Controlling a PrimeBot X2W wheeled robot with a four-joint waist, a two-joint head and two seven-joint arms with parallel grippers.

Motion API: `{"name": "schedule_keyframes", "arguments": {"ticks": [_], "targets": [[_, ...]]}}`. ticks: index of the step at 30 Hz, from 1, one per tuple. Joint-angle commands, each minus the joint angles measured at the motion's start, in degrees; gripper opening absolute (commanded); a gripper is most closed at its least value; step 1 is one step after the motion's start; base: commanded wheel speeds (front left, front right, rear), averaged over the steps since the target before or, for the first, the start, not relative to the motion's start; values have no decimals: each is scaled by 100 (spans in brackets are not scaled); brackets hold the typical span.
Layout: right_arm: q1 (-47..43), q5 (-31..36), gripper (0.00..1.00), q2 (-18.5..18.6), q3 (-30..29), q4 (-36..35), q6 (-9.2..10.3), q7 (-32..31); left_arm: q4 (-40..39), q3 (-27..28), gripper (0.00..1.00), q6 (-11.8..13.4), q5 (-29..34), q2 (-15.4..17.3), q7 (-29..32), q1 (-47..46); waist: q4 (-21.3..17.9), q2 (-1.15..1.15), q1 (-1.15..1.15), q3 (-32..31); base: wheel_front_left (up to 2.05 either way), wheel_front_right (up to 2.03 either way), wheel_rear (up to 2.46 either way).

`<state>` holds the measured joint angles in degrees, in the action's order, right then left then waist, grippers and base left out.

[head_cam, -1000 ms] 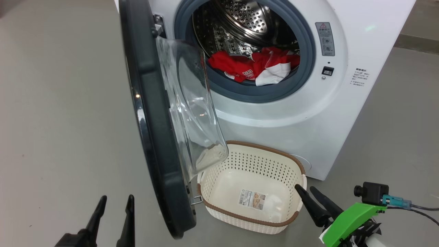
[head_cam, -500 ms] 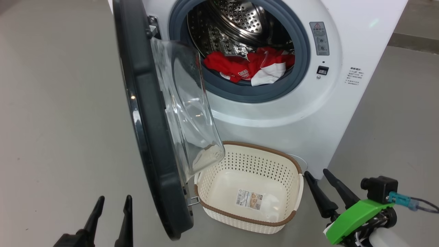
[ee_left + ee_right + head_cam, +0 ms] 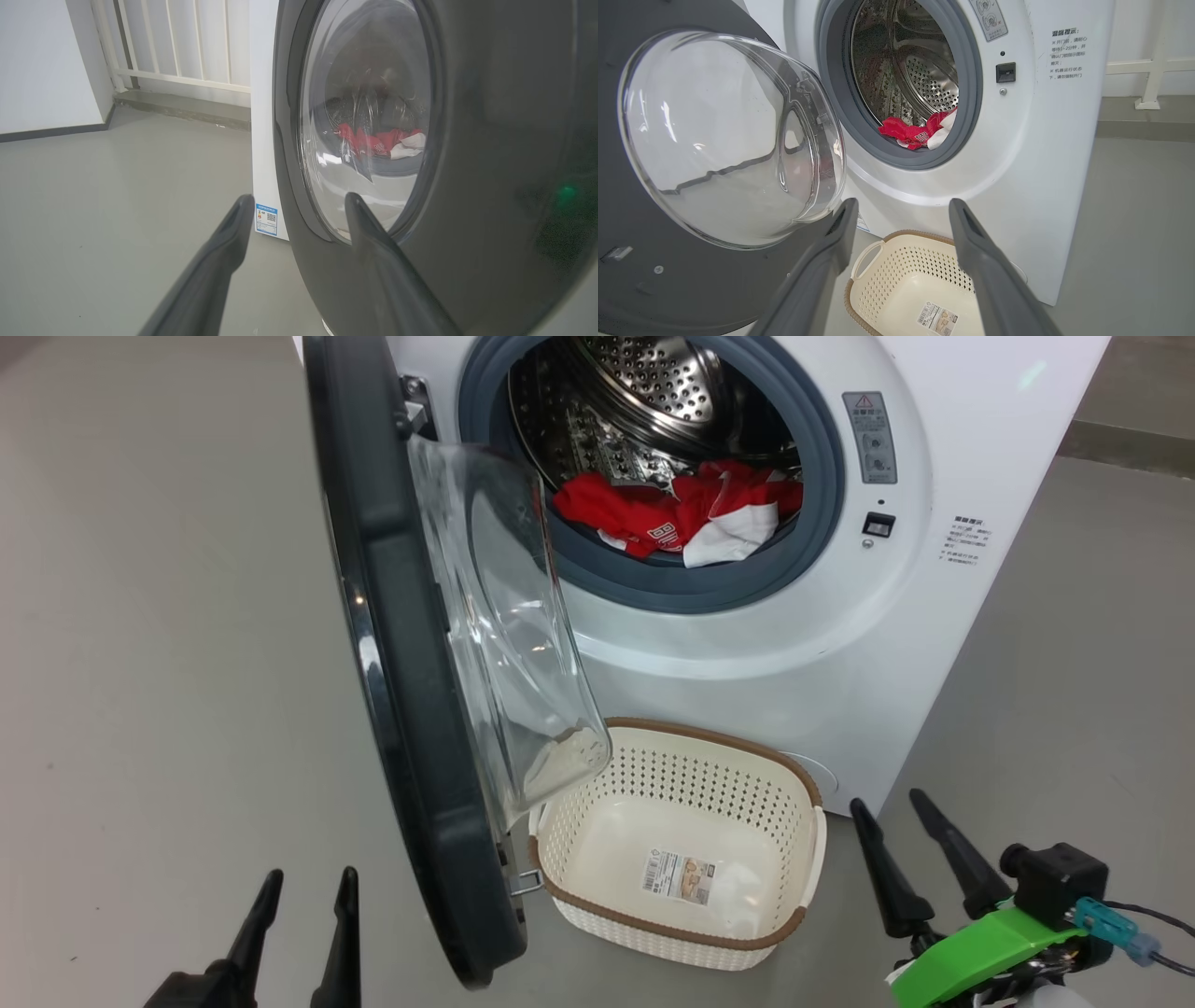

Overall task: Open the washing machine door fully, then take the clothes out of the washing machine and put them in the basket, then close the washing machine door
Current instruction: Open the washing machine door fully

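The washing machine (image 3: 896,644) stands ahead with its door (image 3: 401,653) swung out toward me, glass porthole (image 3: 504,616) bulging to the right. Red and white clothes (image 3: 686,518) lie at the front of the steel drum (image 3: 924,79). The cream basket (image 3: 810,789) sits empty on the floor below the opening. My left gripper (image 3: 311,882) is open at the lower left, outside the door's black rim (image 3: 490,186). To the right of the basket my right gripper (image 3: 892,807) stands open and holds nothing. The clothes (image 3: 920,133) and the basket (image 3: 861,301) lie beyond its fingers.
Grey floor (image 3: 159,663) spreads wide to the left of the door and to the right of the machine. A white railing (image 3: 187,56) and a low step run behind the machine. A blue label (image 3: 266,219) marks the machine's lower corner.
My right gripper has moved to the right, away from the basket's rim, and its fingers now point more upright. The view shifted slightly. Door, clothes and left gripper stay put.
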<state>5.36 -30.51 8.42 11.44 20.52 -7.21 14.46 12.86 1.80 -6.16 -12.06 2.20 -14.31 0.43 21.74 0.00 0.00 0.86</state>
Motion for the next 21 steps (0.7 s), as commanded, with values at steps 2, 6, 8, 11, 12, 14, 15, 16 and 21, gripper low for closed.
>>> {"name": "schedule_keyframes", "arguments": {"ticks": [2, 6, 8, 11, 12, 14, 15, 16, 21], "targets": [[-54, 307, 100, -84, -191, -342, -28, 53, -138, 222, 100, -8, 44, 67, -69, -63, -5, 0, 0, -15, 0, 0, 0], [-211, 594, 100, -228, -514, -495, -28, 53, -156, 230, 100, -7, 63, 67, -69, -42, -7, 0, 0, -34, 0, 0, 0], [-304, 734, 100, -276, -641, -511, -28, 53, -161, 228, 100, -7, 70, 67, -69, -35, -2, 0, 0, -41, 0, 0, 0], [-398, 836, 100, -318, -722, -477, -28, 53, -157, 227, 100, -8, 73, 67, -69, -36, 3, 0, 0, -45, 0, 0, 0], [-445, 895, 100, -334, -769, -450, -28, 53, -154, 226, 100, -8, 73, 67, -69, -36, 5, 0, 0, -47, 0, 0, 0], [-530, 986, 100, -373, -854, -384, -28, 53, -148, 221, 100, -8, 70, 67, -69, -32, 6, 0, 0, -52, 0, 0, 0], [-573, 1029, 100, -392, -887, -335, -28, 53, -144, 214, 100, -6, 67, 67, -69, -29, 7, 0, 0, -56, 0, 0, 0], [-611, 1059, 100, -411, -905, -280, -28, 53, -137, 206, 100, -5, 66, 67, -69, -24, 8, 0, 0, -63, 0, 0, 0], [-709, 1290, 100, -472, -971, -120, -28, 53, -111, 186, 100, -5, 66, 67, -69, -1, 0, 0, 0, -94, 0, 0, 0]]}}
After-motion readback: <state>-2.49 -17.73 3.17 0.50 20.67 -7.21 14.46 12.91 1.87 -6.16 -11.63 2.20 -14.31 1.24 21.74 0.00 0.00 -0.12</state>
